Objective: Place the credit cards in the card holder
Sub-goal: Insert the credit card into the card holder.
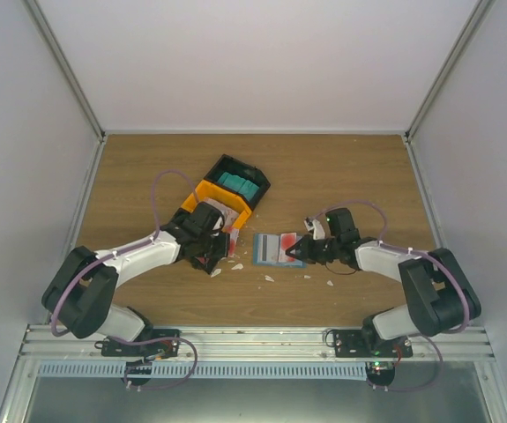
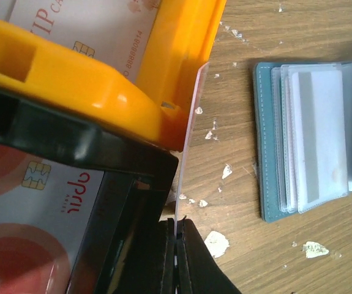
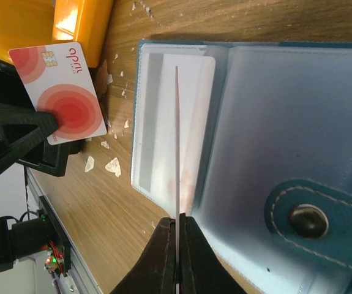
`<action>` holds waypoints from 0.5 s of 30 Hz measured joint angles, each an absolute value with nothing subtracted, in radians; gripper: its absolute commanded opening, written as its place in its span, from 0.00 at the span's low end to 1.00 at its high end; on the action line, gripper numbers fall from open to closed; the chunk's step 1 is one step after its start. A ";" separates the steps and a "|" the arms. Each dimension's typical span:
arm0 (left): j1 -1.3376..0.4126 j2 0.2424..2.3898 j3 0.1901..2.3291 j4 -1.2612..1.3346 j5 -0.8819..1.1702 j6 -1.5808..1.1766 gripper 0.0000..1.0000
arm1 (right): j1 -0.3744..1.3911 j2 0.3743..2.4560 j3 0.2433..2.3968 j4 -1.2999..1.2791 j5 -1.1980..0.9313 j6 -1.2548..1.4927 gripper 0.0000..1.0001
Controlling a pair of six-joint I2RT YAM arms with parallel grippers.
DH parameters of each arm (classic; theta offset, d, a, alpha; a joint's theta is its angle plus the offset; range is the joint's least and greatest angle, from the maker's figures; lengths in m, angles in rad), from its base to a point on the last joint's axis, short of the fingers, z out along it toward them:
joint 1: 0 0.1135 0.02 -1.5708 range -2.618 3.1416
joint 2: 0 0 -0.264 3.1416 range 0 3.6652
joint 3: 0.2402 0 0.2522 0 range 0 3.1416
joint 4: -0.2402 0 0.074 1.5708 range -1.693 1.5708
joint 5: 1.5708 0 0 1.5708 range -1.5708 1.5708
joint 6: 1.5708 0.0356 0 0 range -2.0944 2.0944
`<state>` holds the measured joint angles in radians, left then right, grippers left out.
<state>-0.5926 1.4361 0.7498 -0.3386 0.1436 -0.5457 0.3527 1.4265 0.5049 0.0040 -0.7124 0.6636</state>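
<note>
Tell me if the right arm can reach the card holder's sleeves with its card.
Probably yes: the right tool grips a card edge-on over the open card holder, and nothing lies between; the left tool is off by the bin.

The top camera looks steeply down from above and behind the arm bases, taking in the whole wooden table. Both wrist cameras sit low and close to the tabletop, looking down at it. All three views share the open card holder and the orange bin corner.
</note>
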 measured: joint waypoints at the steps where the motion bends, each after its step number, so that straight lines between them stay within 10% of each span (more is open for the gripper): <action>1: -0.591 1.434 0.750 -0.342 0.141 -0.546 0.00 | 0.355 1.436 0.505 0.014 -0.714 0.664 0.00; 15: -0.591 1.450 0.742 -0.313 0.255 -0.539 0.00 | 0.366 1.572 0.517 0.102 -0.773 0.729 0.01</action>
